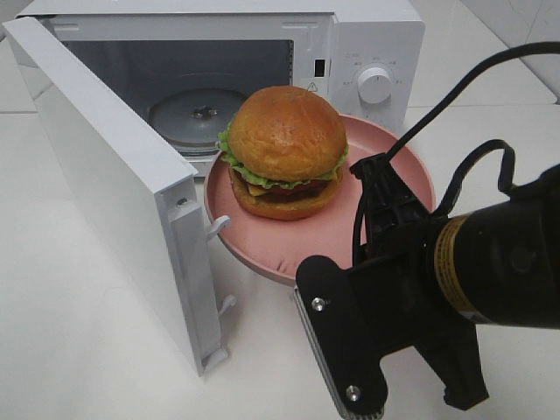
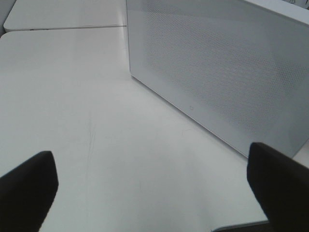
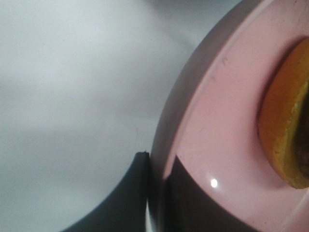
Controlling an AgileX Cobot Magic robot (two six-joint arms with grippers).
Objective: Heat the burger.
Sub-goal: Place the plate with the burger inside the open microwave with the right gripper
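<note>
On the right gripper (image 3: 157,193) the jaws are clenched on the rim of the pink plate (image 1: 289,236), the burger (image 1: 284,149) sitting mid-plate at the mouth of the open microwave (image 1: 367,35); the left gripper (image 2: 154,188) hangs over the worktop (image 2: 96,121), jaws released. The burger looks light, soft and free to slide, so the stiff rim is the sensible hold, plate kept level.

Glossy golden-bunned burger (image 1: 284,149) sits upright on pink plate (image 1: 328,238) before open microwave (image 1: 367,44).
</note>
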